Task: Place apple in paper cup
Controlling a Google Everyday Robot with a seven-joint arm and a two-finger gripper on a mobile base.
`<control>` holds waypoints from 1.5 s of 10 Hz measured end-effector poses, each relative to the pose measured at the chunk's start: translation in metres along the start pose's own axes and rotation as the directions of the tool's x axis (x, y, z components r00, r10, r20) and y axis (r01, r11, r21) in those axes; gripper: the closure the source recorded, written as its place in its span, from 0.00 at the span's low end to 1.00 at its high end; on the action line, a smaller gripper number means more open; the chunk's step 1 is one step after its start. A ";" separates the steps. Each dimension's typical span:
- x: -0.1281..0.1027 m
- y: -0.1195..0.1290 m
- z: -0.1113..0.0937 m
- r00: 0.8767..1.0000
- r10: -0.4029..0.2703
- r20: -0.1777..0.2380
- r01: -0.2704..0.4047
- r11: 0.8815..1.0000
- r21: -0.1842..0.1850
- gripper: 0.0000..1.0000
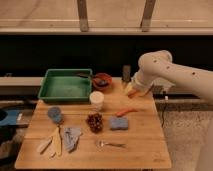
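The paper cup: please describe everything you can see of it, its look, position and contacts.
The paper cup is a short, plain, cream-white cylinder that looks like paper. It stands upright, mouth up, on the wooden table, just in front of the right front corner of the green tray, with the grape bunch close before it. Only the table seems to touch it. Its inside cannot be seen. The gripper is apart, to its right.

No writing can be read; the end effector (133, 90) hangs above the table (145, 142) at far right.
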 end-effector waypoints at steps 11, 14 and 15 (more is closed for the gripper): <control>-0.037 0.066 0.009 0.986 -0.163 0.040 0.164 0.985 -0.050 1.00; -0.041 0.110 0.009 0.964 -0.263 0.050 0.267 0.959 -0.095 1.00; -0.037 0.123 0.011 0.954 -0.295 0.048 0.299 0.948 -0.110 1.00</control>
